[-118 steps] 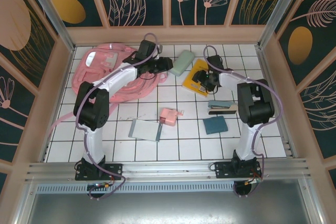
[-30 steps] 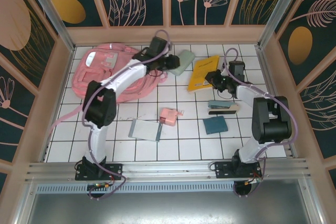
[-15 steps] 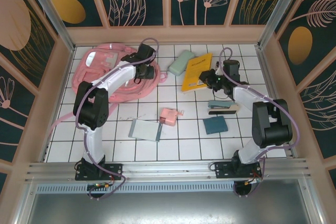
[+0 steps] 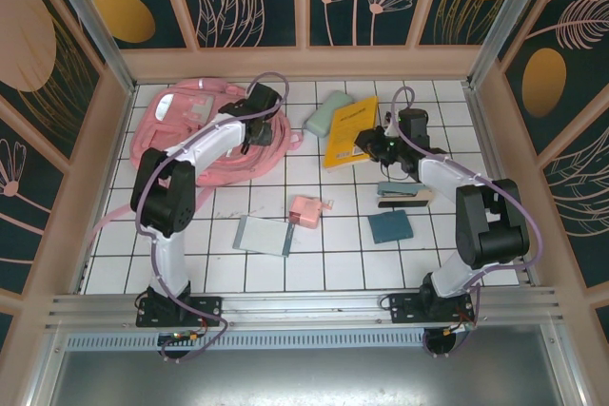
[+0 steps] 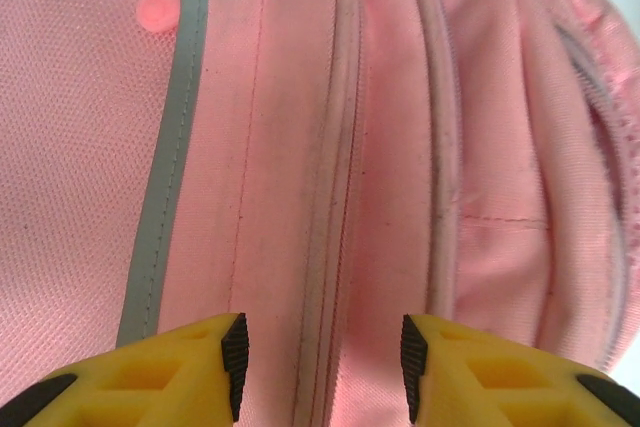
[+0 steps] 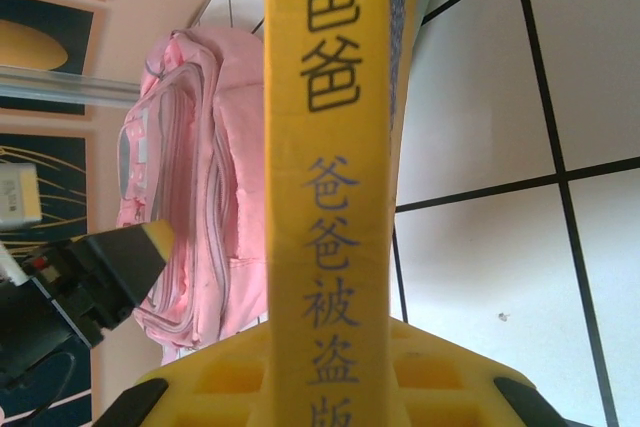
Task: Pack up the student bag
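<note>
Pink fabric of the student bag lies directly beneath my left gripper. I read its jaws as spread, one to each side of a zip seam running away from the fingertips. The yellow book stands on edge, pinched at the spine by my right gripper. From that gripper, the bag lies ahead and to the left.

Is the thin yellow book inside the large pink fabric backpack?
Out: the right gripper holds the yellow book over the tiles, apart from the pink backpack.
</note>
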